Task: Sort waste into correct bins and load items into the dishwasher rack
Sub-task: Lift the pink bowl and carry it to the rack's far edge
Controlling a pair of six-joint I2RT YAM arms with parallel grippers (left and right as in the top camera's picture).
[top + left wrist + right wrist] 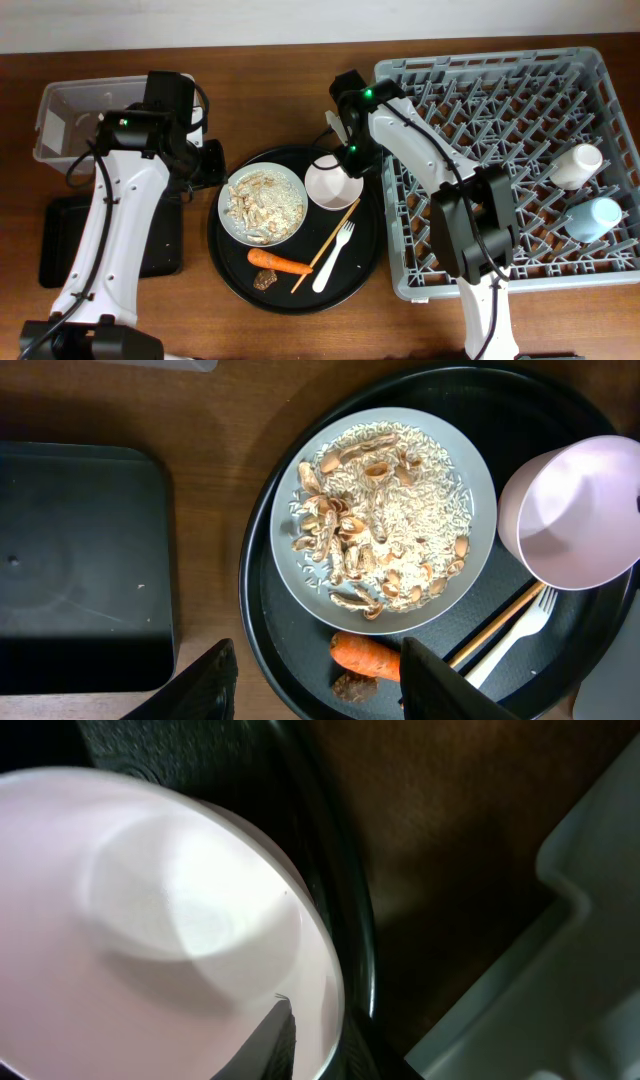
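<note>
The pink bowl sits at the far right of the round black tray, beside the plate of food scraps. The fork, chopstick and carrot lie nearer. The right gripper meets the bowl's far rim with one finger inside, but I cannot tell whether it pinches. The left gripper hangs spread over the tray's left. The rack crowds the right.

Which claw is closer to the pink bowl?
Right. The right claw is at the pink bowl's rim; the left claw hovers apart from it, beyond the plate of scraps.
</note>
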